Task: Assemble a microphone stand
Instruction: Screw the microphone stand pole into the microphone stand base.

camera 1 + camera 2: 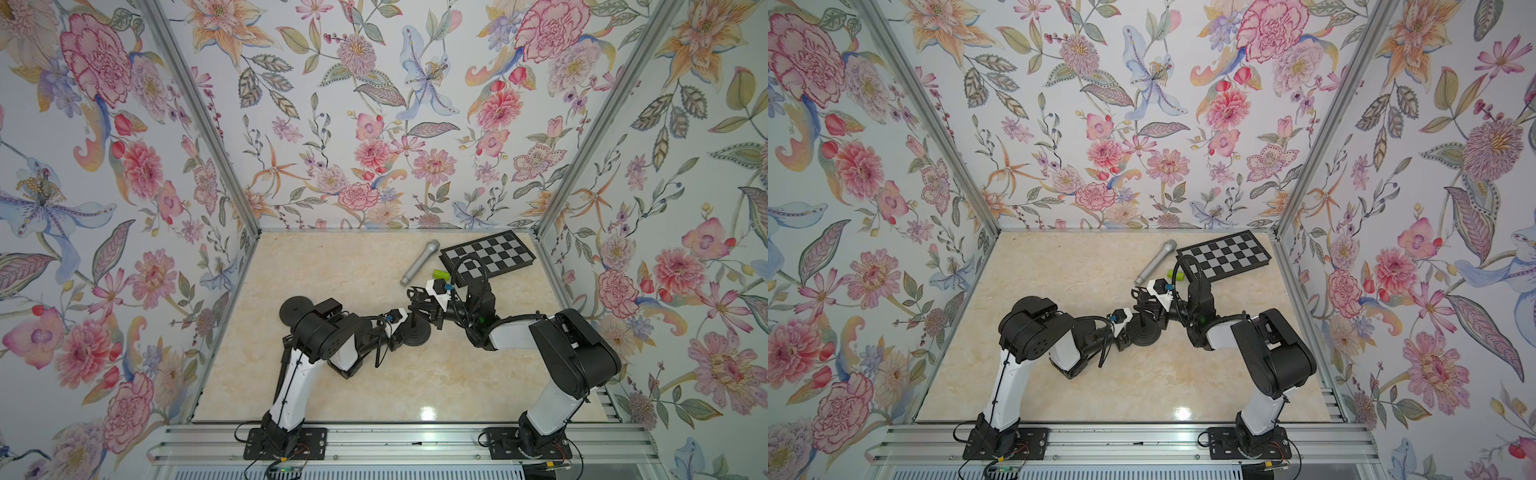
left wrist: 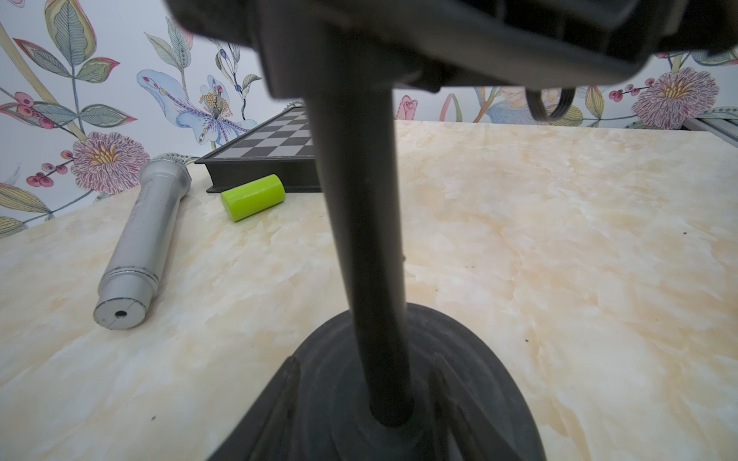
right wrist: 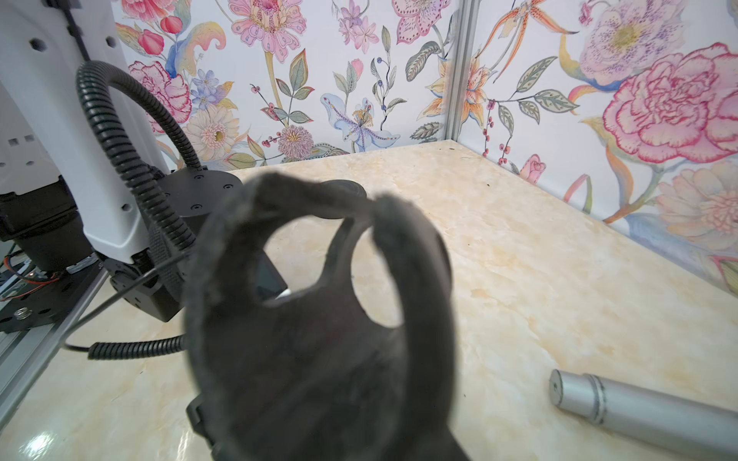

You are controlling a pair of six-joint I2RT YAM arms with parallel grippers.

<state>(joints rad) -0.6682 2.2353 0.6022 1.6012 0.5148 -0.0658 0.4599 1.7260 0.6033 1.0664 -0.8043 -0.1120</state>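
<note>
A black stand base (image 1: 419,333) stands mid-table with its pole (image 2: 359,239) upright. My left gripper (image 2: 367,367) is closing low on the base (image 2: 491,383), one finger (image 2: 279,399) on each side of the pole's foot. At the pole's top is the black C-shaped microphone clip (image 3: 319,359). My right gripper (image 1: 420,304) is shut on the clip, which hides its jaws in the right wrist view. The silver microphone (image 1: 419,262) lies loose behind, also seen in the left wrist view (image 2: 139,239) and the right wrist view (image 3: 639,411).
A chessboard (image 1: 488,255) lies at the back right, with a lime-green cylinder (image 1: 440,274) at its near edge. A second black disc (image 1: 293,311) lies behind my left arm. Flowered walls close in three sides.
</note>
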